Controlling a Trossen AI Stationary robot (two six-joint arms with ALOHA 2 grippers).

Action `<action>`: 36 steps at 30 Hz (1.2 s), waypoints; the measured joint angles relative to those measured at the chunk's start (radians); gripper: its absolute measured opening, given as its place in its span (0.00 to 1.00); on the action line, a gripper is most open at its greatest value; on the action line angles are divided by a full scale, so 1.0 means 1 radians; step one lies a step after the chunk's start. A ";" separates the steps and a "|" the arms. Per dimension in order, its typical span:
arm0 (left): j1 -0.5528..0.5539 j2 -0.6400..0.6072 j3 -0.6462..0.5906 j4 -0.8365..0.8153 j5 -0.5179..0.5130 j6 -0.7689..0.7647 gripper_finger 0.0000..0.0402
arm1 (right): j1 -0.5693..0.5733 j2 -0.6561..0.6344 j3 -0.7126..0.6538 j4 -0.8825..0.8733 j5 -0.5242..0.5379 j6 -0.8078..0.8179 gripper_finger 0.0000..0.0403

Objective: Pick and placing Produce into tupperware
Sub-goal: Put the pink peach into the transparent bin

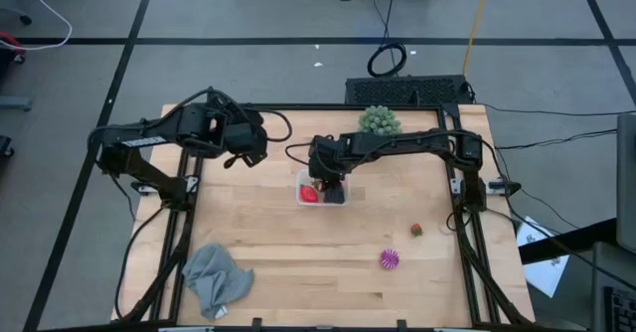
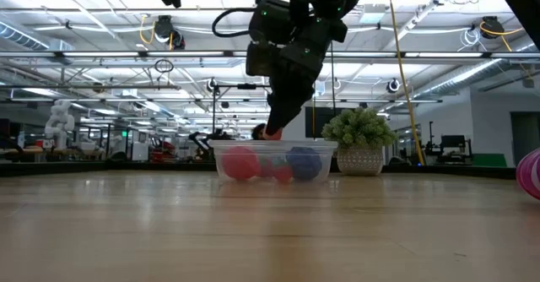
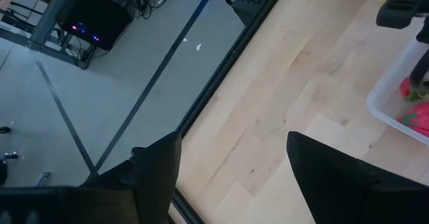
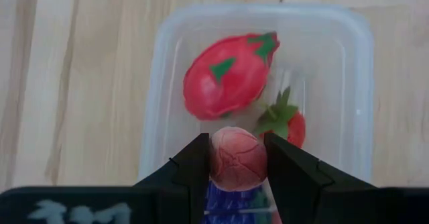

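Right gripper (image 4: 238,158): stood directly over the tupperware (image 4: 167,63), fingers closed on a round pink produce piece (image 4: 238,158) with a veined surface, one dark finger touching each side. In the low view the gripper (image 2: 272,130) reached down to the container's rim.

Tupperware (image 1: 302,185): clear, rounded corners, set near the middle of the wooden table (image 1: 298,252). Contents: a pink dragon fruit (image 4: 224,76) with green scales; a small red strawberry (image 4: 289,123) with a green leafy top, just beside it; a blue-purple item (image 4: 228,200) under the gripper, largely hidden.

Left gripper (image 3: 234,177): held off to the table's left rear edge, well apart from the container, fingers spread wide with nothing between them.

Loose produce: a striped magenta piece (image 1: 389,259) and a small red piece (image 1: 415,230), both on the table's right front area.

Other items: green potted plant (image 1: 379,120) at the rear edge; grey cloth (image 1: 216,277) crumpled at the front left.
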State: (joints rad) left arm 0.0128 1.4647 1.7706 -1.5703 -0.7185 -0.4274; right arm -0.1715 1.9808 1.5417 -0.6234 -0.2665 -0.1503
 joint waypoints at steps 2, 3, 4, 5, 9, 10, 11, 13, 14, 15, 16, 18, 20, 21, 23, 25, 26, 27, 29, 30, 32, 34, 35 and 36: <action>0.000 0.000 0.000 0.000 0.000 0.000 0.69 | -0.001 -0.001 0.000 0.001 0.000 -0.002 0.31; 0.000 0.000 0.000 0.000 0.000 -0.001 0.69 | -0.003 -0.001 0.000 0.000 0.000 -0.002 0.31; 0.000 0.000 0.000 0.000 0.000 -0.001 0.69 | -0.005 0.000 0.000 0.002 0.000 -0.002 0.31; 0.000 0.000 0.000 0.000 0.000 -0.003 0.69 | -0.007 0.000 0.000 0.003 0.000 -0.001 0.31; 0.000 0.000 0.000 0.000 0.000 -0.004 0.69 | -0.018 0.000 0.000 0.006 0.002 -0.001 0.31; 0.000 0.000 0.000 0.000 0.000 -0.004 0.69 | -0.019 0.000 0.000 0.008 0.002 -0.001 0.31; 0.000 0.000 0.000 0.000 0.000 -0.004 0.69 | -0.019 0.000 0.000 0.011 0.002 -0.001 0.31; 0.000 0.000 0.000 0.000 0.000 -0.005 0.69 | -0.022 0.000 0.000 0.013 0.002 -0.001 0.31; 0.000 0.000 0.000 0.000 0.000 -0.005 0.69 | -0.023 0.000 0.000 0.011 0.002 -0.001 0.31; 0.000 0.000 0.000 0.000 0.001 -0.008 0.69 | -0.023 0.000 0.000 0.009 0.002 -0.001 0.31; 0.000 0.000 0.000 0.000 0.001 -0.008 0.69 | -0.024 0.000 0.000 0.007 0.002 -0.001 0.31; 0.000 0.000 0.000 0.000 0.001 -0.009 0.69 | -0.024 0.000 0.000 0.007 0.002 -0.001 0.31; 0.000 0.000 0.000 0.000 0.001 -0.016 0.69 | -0.024 0.000 0.000 0.007 0.002 -0.001 0.31; 0.000 0.000 0.000 0.000 0.001 -0.017 0.69 | -0.024 0.000 0.000 0.007 0.002 -0.001 0.31; 0.000 0.000 0.000 -0.001 0.001 -0.018 0.69 | -0.024 0.000 0.000 0.006 0.002 -0.001 0.31; 0.000 0.000 0.000 0.000 0.001 -0.019 0.69 | -0.024 0.000 0.000 0.006 0.002 -0.001 0.31; 0.000 0.000 0.000 0.000 0.002 -0.019 0.69 | -0.024 0.000 0.000 0.006 0.002 -0.001 0.31; 0.000 0.000 0.000 0.000 0.002 -0.019 0.69 | -0.024 0.000 -0.005 0.012 0.002 -0.001 0.31; 0.000 0.000 0.000 -0.001 0.003 -0.019 0.69 | -0.024 0.000 -0.021 0.027 0.002 0.002 0.31; 0.000 0.000 0.000 0.000 0.006 -0.019 0.69 | -0.024 0.000 -0.032 0.029 0.003 0.007 0.31; 0.000 0.000 0.000 0.000 0.007 -0.019 0.69 | -0.024 0.000 -0.052 0.028 0.003 0.011 0.31; 0.000 0.000 0.000 -0.001 0.007 -0.019 0.69 | -0.024 0.000 -0.067 0.033 0.003 0.011 0.31; 0.000 0.000 0.000 -0.001 0.007 -0.019 0.69 | -0.024 0.000 -0.073 0.041 0.003 0.015 0.31; 0.000 0.000 0.000 0.000 0.007 -0.019 0.69 | -0.024 0.000 -0.077 0.049 0.003 0.015 0.31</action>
State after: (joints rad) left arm 0.0128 1.4647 1.7702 -1.5708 -0.7116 -0.4461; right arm -0.1951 1.9812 1.4649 -0.5747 -0.2638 -0.1356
